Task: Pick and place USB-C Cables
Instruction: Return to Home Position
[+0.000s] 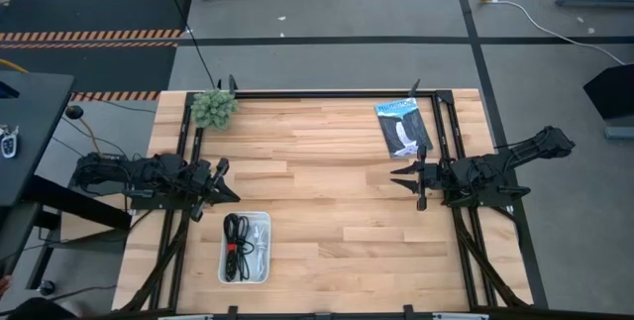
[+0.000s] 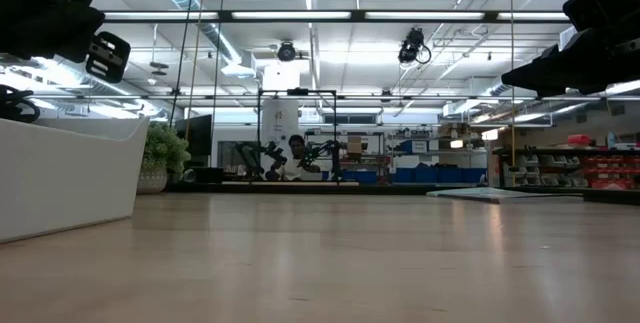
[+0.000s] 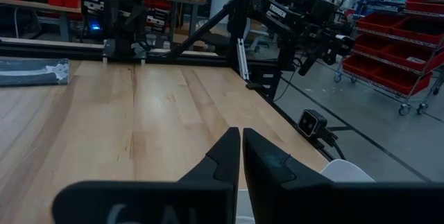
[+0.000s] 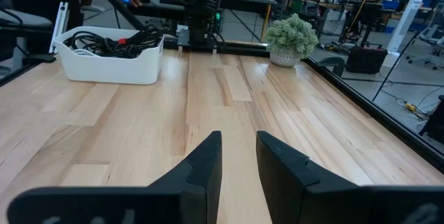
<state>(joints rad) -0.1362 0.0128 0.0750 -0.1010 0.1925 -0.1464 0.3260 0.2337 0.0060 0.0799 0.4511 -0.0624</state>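
Note:
The USB-C cables (image 1: pixel 241 244) lie together inside a white tray (image 1: pixel 224 266) near the table's near-left edge. Black coils sit on the tray's left side and pale ones (image 1: pixel 260 246) on its right. In the right wrist view the dark cables (image 4: pixel 111 41) pile above the tray's rim (image 4: pixel 104 68). My left gripper (image 1: pixel 226 183) hovers just beyond the tray's far end, shut and holding nothing (image 3: pixel 241 148). My right gripper (image 1: pixel 401 176) hangs over the table's right part, open and holding nothing (image 4: pixel 239 154).
A flat black-and-blue packet (image 1: pixel 401 127) lies at the far right, just beyond the right gripper. A fuzzy green plant (image 1: pixel 213 108) stands at the far-left corner. Bare wood (image 1: pixel 327 191) spreads between the two arms. Black frame rails (image 1: pixel 327 93) run along the table's edges.

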